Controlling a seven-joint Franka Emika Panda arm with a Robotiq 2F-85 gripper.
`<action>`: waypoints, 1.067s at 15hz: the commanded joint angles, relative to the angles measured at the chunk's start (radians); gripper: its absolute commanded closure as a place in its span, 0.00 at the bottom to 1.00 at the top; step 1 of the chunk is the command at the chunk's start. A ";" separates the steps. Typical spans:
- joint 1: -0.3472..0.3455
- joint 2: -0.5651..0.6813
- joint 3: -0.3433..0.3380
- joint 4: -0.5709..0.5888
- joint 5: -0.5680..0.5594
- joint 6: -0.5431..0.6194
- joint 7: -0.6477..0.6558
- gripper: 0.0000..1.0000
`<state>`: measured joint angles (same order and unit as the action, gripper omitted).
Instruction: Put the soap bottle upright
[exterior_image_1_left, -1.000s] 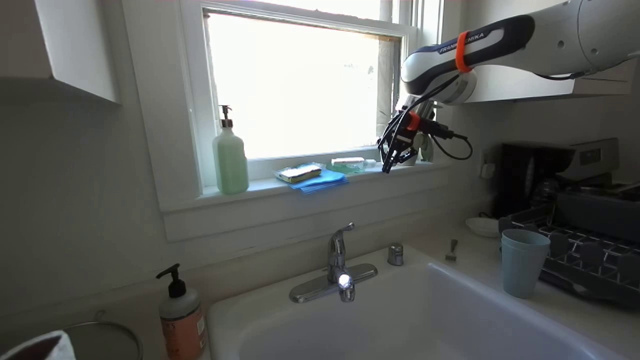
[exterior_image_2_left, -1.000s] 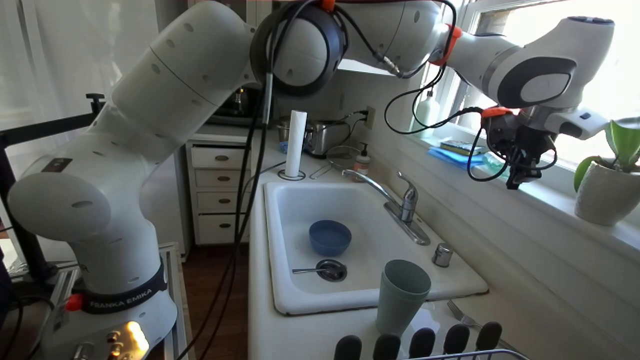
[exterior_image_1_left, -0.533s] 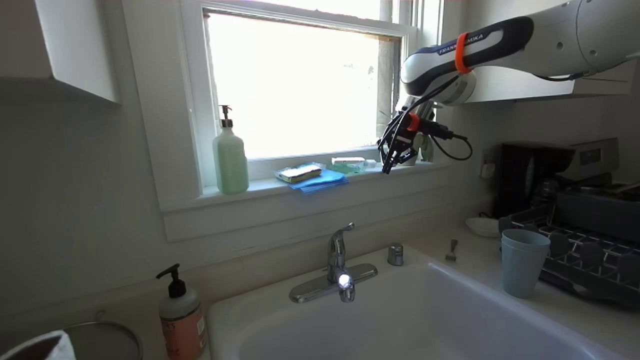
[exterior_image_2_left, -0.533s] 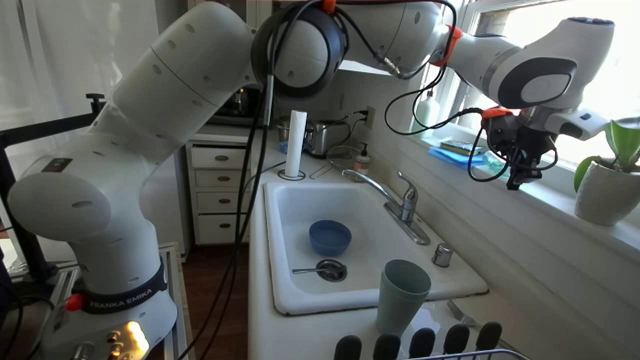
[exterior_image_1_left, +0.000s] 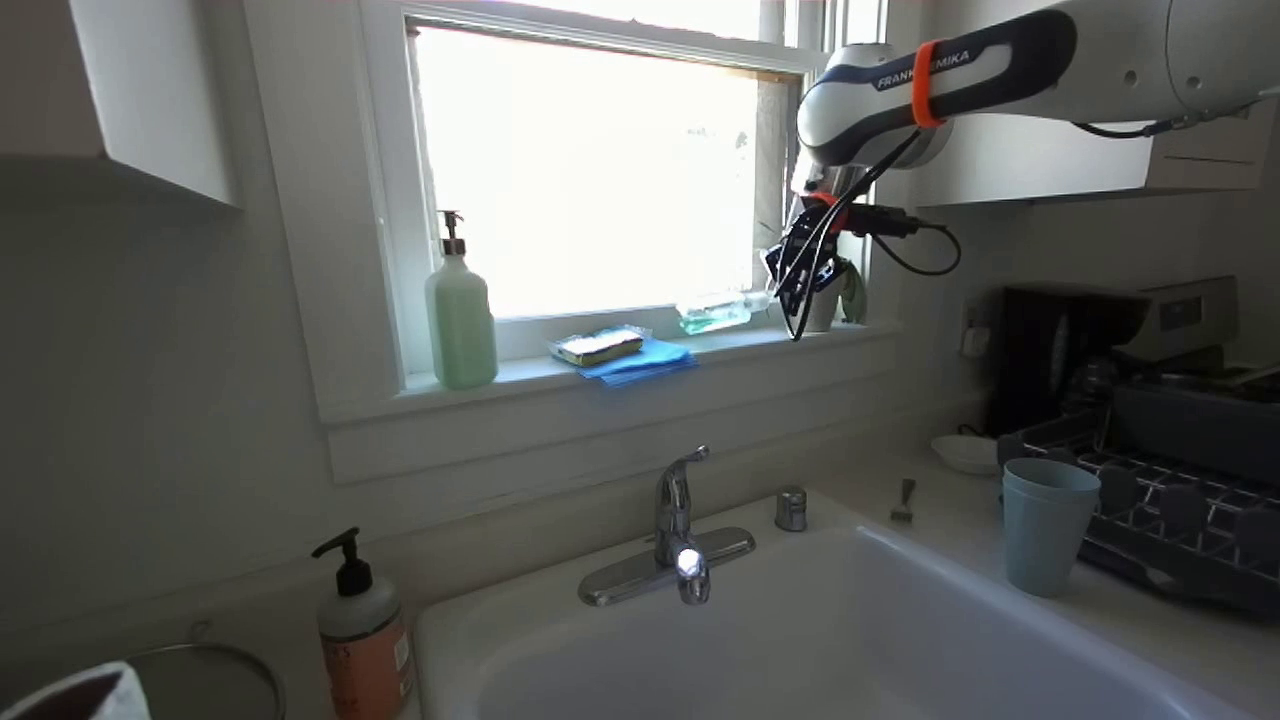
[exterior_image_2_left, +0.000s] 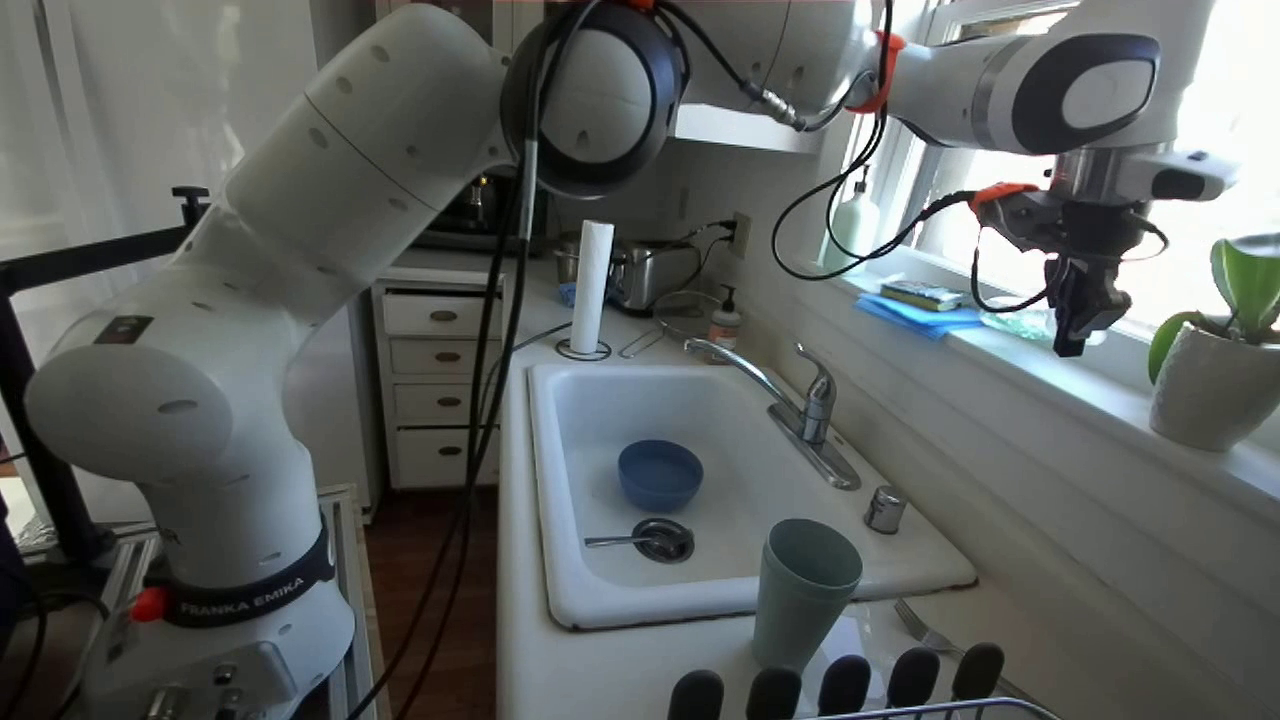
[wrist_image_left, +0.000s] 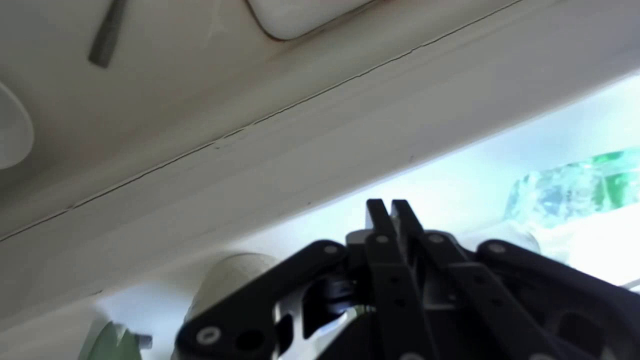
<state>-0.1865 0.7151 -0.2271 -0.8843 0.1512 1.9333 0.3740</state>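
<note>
The soap bottle (exterior_image_1_left: 714, 314), small, clear and holding greenish liquid, is tilted near the window sill (exterior_image_1_left: 740, 342), its cap end raised toward my gripper (exterior_image_1_left: 790, 305). I cannot tell whether its base touches the sill. Its body also shows in an exterior view (exterior_image_2_left: 1025, 322), partly behind the gripper (exterior_image_2_left: 1072, 345), and in the wrist view (wrist_image_left: 575, 190). My gripper's fingers (wrist_image_left: 389, 204) are nearly together in the wrist view, shut on the bottle's cap end; the exact grip is hidden behind the fingers.
A sponge (exterior_image_1_left: 600, 346) on blue cloths (exterior_image_1_left: 640, 362) and a tall green pump bottle (exterior_image_1_left: 462, 325) stand along the sill. A potted plant (exterior_image_2_left: 1210, 390) stands at the sill's other end. The faucet (exterior_image_1_left: 675, 510) and sink (exterior_image_2_left: 590, 420) lie below. The window frame is behind.
The gripper has risen, moved slightly toward the plant and turned to point more downward. The soap bottle has moved with it, from lying flat to tilted with its cap end raised.
</note>
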 joint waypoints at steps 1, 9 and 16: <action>0.060 0.022 -0.073 0.097 -0.150 -0.092 0.023 0.99; 0.064 0.001 -0.055 0.084 -0.144 -0.118 0.003 0.94; 0.135 -0.012 -0.115 0.121 -0.320 -0.016 -0.077 0.99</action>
<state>-0.0897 0.7170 -0.3101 -0.7898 -0.0887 1.8823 0.3404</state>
